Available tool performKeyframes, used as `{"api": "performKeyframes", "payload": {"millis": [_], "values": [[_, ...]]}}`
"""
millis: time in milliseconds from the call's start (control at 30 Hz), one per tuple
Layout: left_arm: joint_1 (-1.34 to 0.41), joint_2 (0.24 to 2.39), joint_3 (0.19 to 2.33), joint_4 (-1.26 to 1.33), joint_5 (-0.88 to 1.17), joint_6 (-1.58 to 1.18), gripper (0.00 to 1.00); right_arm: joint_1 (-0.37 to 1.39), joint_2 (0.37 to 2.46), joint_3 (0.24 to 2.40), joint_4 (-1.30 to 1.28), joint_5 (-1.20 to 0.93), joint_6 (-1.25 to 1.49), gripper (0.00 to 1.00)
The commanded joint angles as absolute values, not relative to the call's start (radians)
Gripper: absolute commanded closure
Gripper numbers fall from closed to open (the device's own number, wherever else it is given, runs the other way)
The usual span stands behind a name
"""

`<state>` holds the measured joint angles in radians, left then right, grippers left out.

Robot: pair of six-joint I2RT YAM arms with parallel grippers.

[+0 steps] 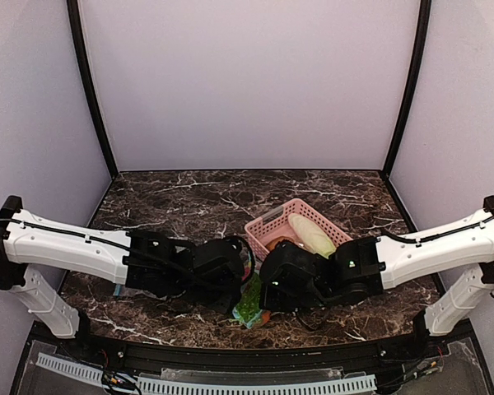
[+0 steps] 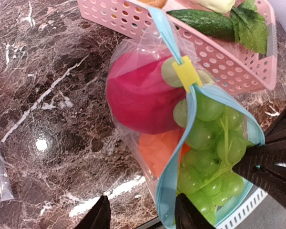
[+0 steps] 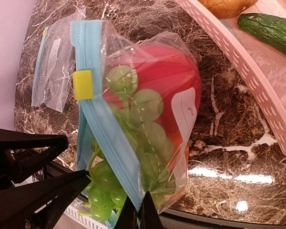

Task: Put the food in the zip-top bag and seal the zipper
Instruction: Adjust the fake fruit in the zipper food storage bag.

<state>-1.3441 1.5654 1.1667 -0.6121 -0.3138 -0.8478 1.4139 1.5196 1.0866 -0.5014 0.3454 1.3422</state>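
Note:
The zip-top bag (image 3: 181, 119) lies near the table's front edge and also shows in the top view (image 1: 249, 311). It holds a red fruit (image 2: 138, 95), an orange fruit (image 2: 157, 150) and a green grape bunch (image 2: 209, 143). The light blue zipper (image 3: 109, 143) carries a yellow slider (image 3: 83, 85). Below the slider the mouth gapes and some grapes (image 3: 102, 191) poke out. My right gripper (image 3: 138, 215) is shut on the zipper edge at the bag's near corner. My left gripper (image 2: 145, 217) is open, its right finger (image 2: 189, 214) beside the zipper strip (image 2: 181, 157).
The pink slatted basket (image 1: 267, 224) stands just behind the bag, holding a cucumber (image 2: 205, 21), a green leaf (image 2: 250, 26) and a pale vegetable (image 1: 311, 234). A second, empty clear bag (image 3: 52, 71) lies flat to the left. The table's front edge is right under both grippers.

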Motion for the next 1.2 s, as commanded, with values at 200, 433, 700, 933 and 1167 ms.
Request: {"api": "performKeyframes", "payload": {"millis": [200, 433, 700, 933, 1167], "values": [[-1.290, 1.308, 0.877, -0.207, -0.036, -0.976, 0.39, 1.423, 1.457, 1.056, -0.495, 0.398, 1.364, 1.00], [-1.207, 1.258, 0.682, 0.136, 0.176, -1.079, 0.41, 1.423, 1.438, 1.022, -0.403, 0.373, 1.313, 1.00], [-1.145, 1.266, 0.597, 0.320, 0.278, -1.122, 0.41, 1.412, 1.408, 0.931, -0.223, 0.293, 1.264, 1.00], [-1.138, 1.270, 0.562, 0.385, 0.301, -1.153, 0.52, 1.397, 1.368, 0.850, -0.124, 0.246, 1.270, 1.00], [-1.137, 1.257, 0.517, 0.454, 0.294, -1.193, 0.67, 1.392, 1.368, 0.837, -0.105, 0.229, 1.272, 1.00]]}}
